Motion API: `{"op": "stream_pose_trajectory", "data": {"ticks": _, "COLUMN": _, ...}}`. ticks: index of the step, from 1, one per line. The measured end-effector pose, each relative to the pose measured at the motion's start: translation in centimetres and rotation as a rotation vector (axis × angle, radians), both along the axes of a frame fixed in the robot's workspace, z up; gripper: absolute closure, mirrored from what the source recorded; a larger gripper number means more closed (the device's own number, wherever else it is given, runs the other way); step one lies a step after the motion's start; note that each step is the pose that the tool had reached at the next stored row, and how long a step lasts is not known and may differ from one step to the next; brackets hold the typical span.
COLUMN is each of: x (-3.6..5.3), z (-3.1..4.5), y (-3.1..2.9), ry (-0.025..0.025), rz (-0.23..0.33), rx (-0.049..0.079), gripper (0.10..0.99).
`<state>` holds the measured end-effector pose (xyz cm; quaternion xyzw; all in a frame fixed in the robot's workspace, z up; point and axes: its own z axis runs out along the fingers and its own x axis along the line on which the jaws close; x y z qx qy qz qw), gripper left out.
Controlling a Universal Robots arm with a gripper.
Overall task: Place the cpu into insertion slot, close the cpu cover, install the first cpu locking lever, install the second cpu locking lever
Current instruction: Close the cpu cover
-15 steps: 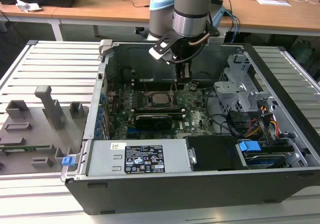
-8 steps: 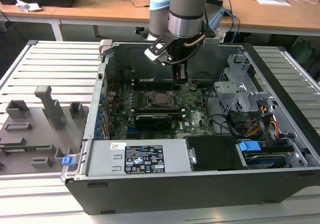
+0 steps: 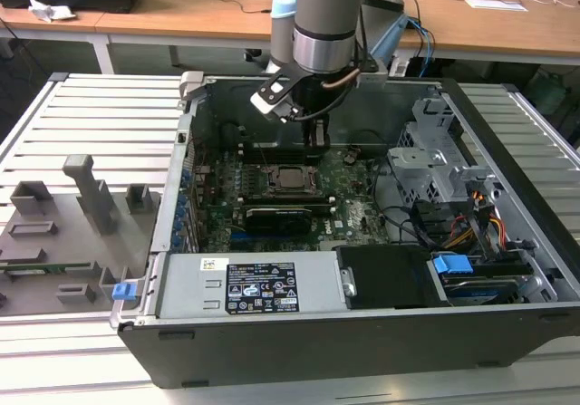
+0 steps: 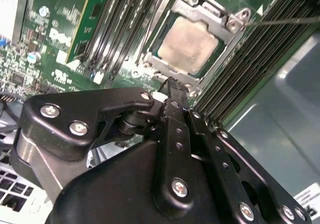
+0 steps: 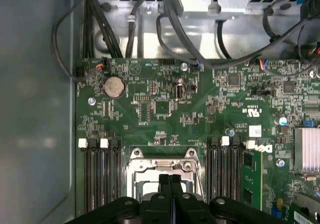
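Now we are hovering the clenched, empty tool (image 3: 316, 140) at the cpu's (image 3: 292, 178) exterior-view one o'clock, risking gouging the cover (image 4: 164, 65).

Grey arm (image 3: 323, 24), probably blue-capped; black jaws

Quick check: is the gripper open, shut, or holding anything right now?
Gripper: shut, fingers together with nothing between them; the cpu lies in its socket, not held.
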<state>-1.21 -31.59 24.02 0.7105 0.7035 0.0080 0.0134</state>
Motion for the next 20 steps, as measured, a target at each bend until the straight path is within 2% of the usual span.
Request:
{"op": "stream_pose_trajectory", "data": {"ticks": 8, "x": -0.27, "z": -0.94, "y": -0.20, "ry": 0.0000, "rz": 0.000, "rx": 0.000, "gripper": 0.980}}
{"op": "stream_pose_trajectory", "data": {"ticks": 14, "x": -1.47, "z": -1.31, "y": -0.20, "ry": 0.0000, "rz": 0.003, "rx": 0.002, "gripper": 0.980}}
{"op": "stream_pose_trajectory", "data": {"ticks": 20, "x": -2.23, "z": -2.40, "y": -0.23, "ry": 0.0000, "rz": 0.019, "rx": 0.004, "gripper": 0.980}}
